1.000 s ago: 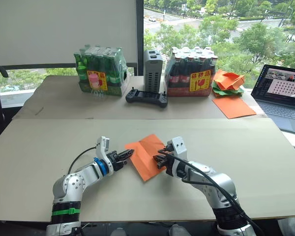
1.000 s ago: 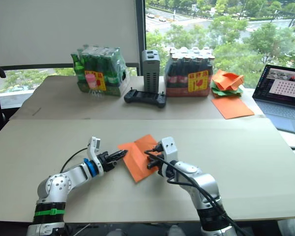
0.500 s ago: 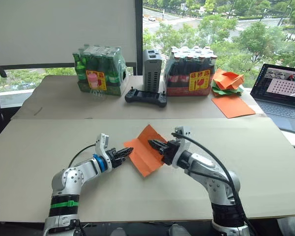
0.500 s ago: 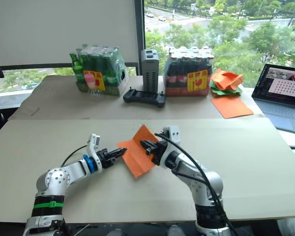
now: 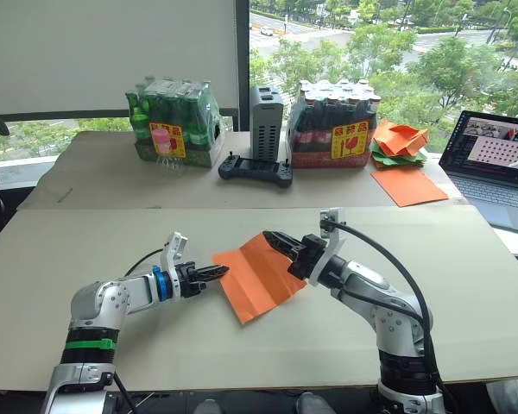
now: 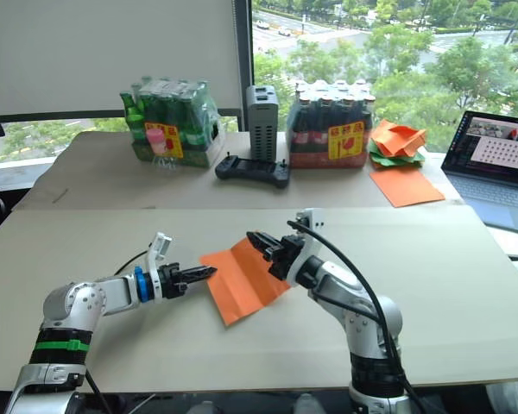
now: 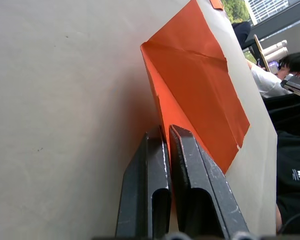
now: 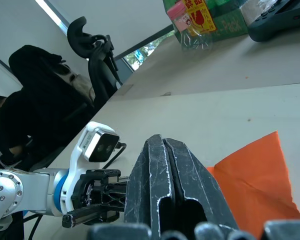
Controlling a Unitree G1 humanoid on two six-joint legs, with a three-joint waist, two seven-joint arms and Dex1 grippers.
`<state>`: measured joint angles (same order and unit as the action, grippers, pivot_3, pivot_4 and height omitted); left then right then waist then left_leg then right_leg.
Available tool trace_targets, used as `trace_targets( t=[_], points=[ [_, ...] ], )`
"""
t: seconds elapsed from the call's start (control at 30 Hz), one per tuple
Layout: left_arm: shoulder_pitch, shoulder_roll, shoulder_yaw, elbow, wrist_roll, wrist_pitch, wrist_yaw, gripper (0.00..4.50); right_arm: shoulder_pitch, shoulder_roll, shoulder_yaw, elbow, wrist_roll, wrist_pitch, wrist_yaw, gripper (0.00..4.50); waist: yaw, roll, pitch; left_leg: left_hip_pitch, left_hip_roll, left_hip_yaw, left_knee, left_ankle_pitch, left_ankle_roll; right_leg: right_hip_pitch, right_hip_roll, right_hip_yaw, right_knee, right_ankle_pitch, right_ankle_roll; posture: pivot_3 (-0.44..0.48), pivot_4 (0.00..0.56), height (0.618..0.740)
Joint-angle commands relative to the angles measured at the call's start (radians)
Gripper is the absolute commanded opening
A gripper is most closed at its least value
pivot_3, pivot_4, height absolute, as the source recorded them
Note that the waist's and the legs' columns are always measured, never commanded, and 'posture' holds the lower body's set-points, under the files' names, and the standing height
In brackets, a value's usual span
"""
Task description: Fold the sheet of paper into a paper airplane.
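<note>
The sheet of paper (image 5: pixel 259 274) lies on the near table (image 5: pixel 466 285) right between the two grippers, a bright-orange rectangle turned at an angle with a crease running across it. The left gripper (image 5: pixel 216 272) reaches in at table height and has the sheet's left edge, near its left corner, clamped between its black fingers (image 7: pixel 155 165); the left wrist view shows the orange edge rising up out of that narrow slot and the rest of the sheet spreading away beyond the tips. Across the paper, the right gripper (image 5: pixel 276 241) points back toward its partner, fingers pressed together with nothing visibly between them, its tips over the far upper edge of the sheet (whether they actually touch the paper, I cannot tell). In the right wrist view the orange sheet sits just beside those closed fingers (image 8: pixel 165 165), and the left gripper shows beyond them, aimed this way. Well past both grippers, on the far table (image 5: pixel 104 172), stand a shrink-wrapped pack of green bottles (image 5: pixel 174 122), a grey box (image 5: pixel 268 123), a black controller (image 5: pixel 256 170) and a pack of dark bottles (image 5: pixel 338 127). Out beyond the right gripper's side are a heap of orange and green crumpled papers (image 5: pixel 399 143), a larger smooth orange sheet (image 5: pixel 408 186) and an open laptop (image 5: pixel 499 164).
</note>
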<state>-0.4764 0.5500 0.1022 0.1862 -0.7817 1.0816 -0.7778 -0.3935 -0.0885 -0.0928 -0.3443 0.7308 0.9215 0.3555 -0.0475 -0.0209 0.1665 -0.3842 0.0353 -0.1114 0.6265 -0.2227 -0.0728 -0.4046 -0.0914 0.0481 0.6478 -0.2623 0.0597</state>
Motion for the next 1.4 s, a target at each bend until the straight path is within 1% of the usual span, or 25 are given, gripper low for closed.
trace_targets(
  t=[0.03, 0.17, 0.33, 0.67, 0.9, 1.07, 1.23, 1.4],
  points=[
    [-0.043, 0.037, -0.025, 0.016, 0.020, -0.011, -0.088, 0.24, -0.005, 0.001, 0.000, -0.033, 0.030, -0.019, 0.000, 0.00, 0.001, 0.000, 0.000, 0.000, 0.000, 0.000, 0.000, 0.000, 0.000, 0.000, 0.000, 0.000, 0.000, 0.000, 0.000, 0.000, 0.150, 0.740],
    [-0.094, 0.085, -0.074, 0.062, 0.059, -0.029, -0.195, 0.24, 0.007, -0.002, 0.007, -0.036, 0.027, -0.018, -0.004, 0.00, 0.001, 0.000, 0.000, 0.000, 0.000, 0.000, 0.000, 0.000, 0.000, 0.000, 0.000, 0.000, 0.000, 0.000, 0.000, 0.000, 0.150, 0.740],
    [-0.122, 0.118, -0.141, 0.097, 0.105, -0.055, -0.321, 0.24, 0.017, -0.007, 0.018, -0.039, 0.025, -0.016, -0.004, 0.00, 0.001, 0.000, 0.001, -0.001, 0.000, 0.000, 0.000, 0.000, 0.000, -0.001, 0.000, 0.000, 0.000, 0.000, 0.000, 0.000, 0.150, 0.740],
    [-0.206, 0.160, -0.249, 0.221, 0.209, -0.104, -0.526, 0.24, 0.029, -0.014, 0.024, -0.050, 0.030, -0.008, -0.018, 0.00, 0.001, 0.000, 0.001, -0.001, 0.000, 0.000, 0.000, 0.000, 0.000, -0.001, 0.000, 0.000, 0.000, 0.000, 0.000, 0.000, 0.150, 0.740],
    [-0.278, 0.180, -0.323, 0.325, 0.304, -0.173, -0.669, 0.24, 0.037, -0.018, 0.029, -0.056, 0.033, -0.007, -0.028, 0.00, 0.001, 0.000, 0.001, -0.001, 0.000, 0.000, 0.000, 0.000, 0.000, -0.001, 0.000, 0.000, 0.000, 0.000, 0.000, 0.000, 0.150, 0.740],
    [-0.339, 0.168, -0.355, 0.431, 0.381, -0.245, -0.724, 0.24, 0.039, -0.017, 0.034, -0.058, 0.033, -0.008, -0.033, 0.00, 0.001, 0.000, 0.002, -0.002, 0.000, 0.000, 0.000, 0.000, 0.000, -0.001, 0.000, 0.000, 0.000, 0.000, 0.000, 0.000, 0.150, 0.740],
    [-0.392, 0.136, -0.352, 0.536, 0.443, -0.324, -0.741, 0.24, 0.044, -0.015, 0.036, -0.064, 0.035, -0.006, -0.039, 0.00, 0.001, 0.000, 0.002, -0.002, 0.000, 0.000, 0.000, 0.000, 0.000, -0.001, 0.000, 0.000, 0.000, 0.000, 0.000, 0.000, 0.150, 0.740],
    [-0.407, 0.114, -0.354, 0.567, 0.480, -0.350, -0.767, 0.24, 0.048, -0.015, 0.039, -0.068, 0.038, -0.008, -0.045, 0.00, 0.001, 0.000, 0.002, -0.002, 0.000, 0.000, 0.000, 0.000, 0.000, -0.001, 0.000, 0.000, 0.000, 0.000, 0.000, 0.000, 0.150, 0.740]
  ],
)
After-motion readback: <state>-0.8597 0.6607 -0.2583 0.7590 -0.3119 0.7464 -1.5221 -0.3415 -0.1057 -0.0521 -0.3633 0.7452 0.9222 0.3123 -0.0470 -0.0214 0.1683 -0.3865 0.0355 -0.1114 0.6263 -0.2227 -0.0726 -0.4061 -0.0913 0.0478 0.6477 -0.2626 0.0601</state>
